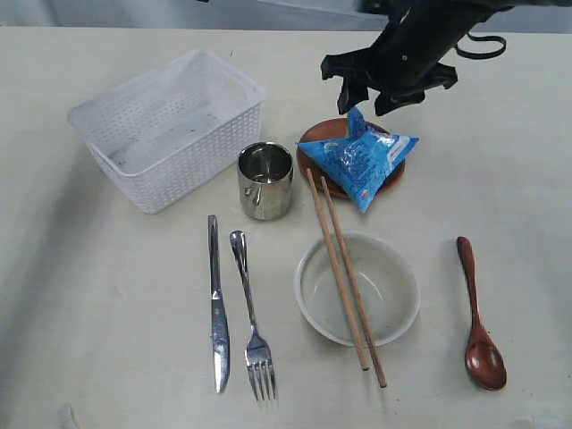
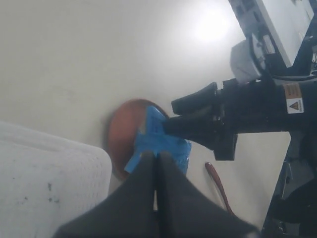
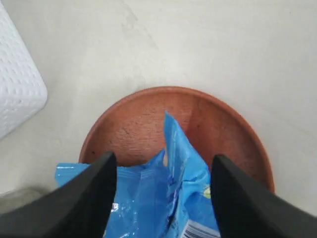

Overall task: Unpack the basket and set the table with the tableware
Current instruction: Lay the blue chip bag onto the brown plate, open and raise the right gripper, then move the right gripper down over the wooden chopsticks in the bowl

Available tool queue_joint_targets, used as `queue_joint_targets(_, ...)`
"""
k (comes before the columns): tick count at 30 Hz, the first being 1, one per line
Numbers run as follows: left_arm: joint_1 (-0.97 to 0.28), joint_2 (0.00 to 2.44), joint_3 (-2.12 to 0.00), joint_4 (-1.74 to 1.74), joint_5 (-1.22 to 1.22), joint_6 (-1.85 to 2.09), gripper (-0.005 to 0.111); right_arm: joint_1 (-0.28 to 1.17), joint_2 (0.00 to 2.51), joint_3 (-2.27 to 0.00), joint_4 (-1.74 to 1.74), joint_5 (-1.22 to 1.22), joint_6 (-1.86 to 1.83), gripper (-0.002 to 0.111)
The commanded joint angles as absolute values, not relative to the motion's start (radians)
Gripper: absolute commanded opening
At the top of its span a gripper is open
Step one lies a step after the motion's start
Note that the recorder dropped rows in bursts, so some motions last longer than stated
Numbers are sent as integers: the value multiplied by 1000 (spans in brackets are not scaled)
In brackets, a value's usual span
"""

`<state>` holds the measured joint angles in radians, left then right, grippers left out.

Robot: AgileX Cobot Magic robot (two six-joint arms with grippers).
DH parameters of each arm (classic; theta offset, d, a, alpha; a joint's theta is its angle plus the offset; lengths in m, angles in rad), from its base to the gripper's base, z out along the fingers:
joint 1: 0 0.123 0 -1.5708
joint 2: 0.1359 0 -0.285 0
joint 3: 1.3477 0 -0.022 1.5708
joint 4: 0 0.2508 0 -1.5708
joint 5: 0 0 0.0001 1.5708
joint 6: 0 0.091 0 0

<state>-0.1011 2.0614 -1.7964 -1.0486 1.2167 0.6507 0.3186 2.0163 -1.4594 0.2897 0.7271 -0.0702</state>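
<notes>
The right claw [image 1: 368,103] hangs with jaws wide, straddling the raised corner of the blue packet [image 1: 362,159] without pinching it. The packet lies on the brown plate [image 1: 320,134], seemingly its serving spot. The left claw [image 2: 157,156] is pressed shut on nothing. In the exterior view the cup [image 1: 264,181] stands at the plate's nine o'clock and the basket [image 1: 197,170], apparently emptied, at ten. At six, the bowl [image 1: 393,299] carries the chopsticks [image 1: 344,277] across its rim. The knife [image 1: 217,304] and fork [image 1: 250,313] lie at its nine o'clock and the spoon [image 1: 478,322] at three, laid as a place setting on the table [image 1: 89,313].
</notes>
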Motion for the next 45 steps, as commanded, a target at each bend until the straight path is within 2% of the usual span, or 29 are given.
queue_joint_targets(1, -100, 2047, -1798, -1043, 1221, 656, 0, 284, 1981, -1465, 290, 753, -64, 30)
queue_joint_targets(3, -100, 2047, -1798, -1033, 1221, 656, 0, 272, 1976, -1465, 295, 800, -71, 7)
queue_joint_targets(4, -100, 2047, -1798, -1024, 1221, 654, 0, 269, 1972, -1465, 295, 820, -80, 0)
queue_joint_targets(11, -100, 2047, -1798, -1018, 1221, 650, 0, 265, 1969, -1459, 423, 903, -246, 0)
queue_joint_targets(18, -100, 2047, -1798, -1018, 1221, 637, 0, 265, 2022, -1392, 460, 822, -271, 0)
queue_joint_targets(30, -120, 2047, -1798, -1011, 1221, 612, 0, 265, 2072, -1421, 578, 724, -322, 0)
queue_joint_targets(41, -239, 2047, -1780, -573, 1221, 505, 0, 262, 1901, -1453, 530, 819, -308, 0)
queue_joint_targets(45, -294, 2028, -1714, -526, 1221, 523, 0, 262, 1758, -1298, 491, 827, -314, 0)
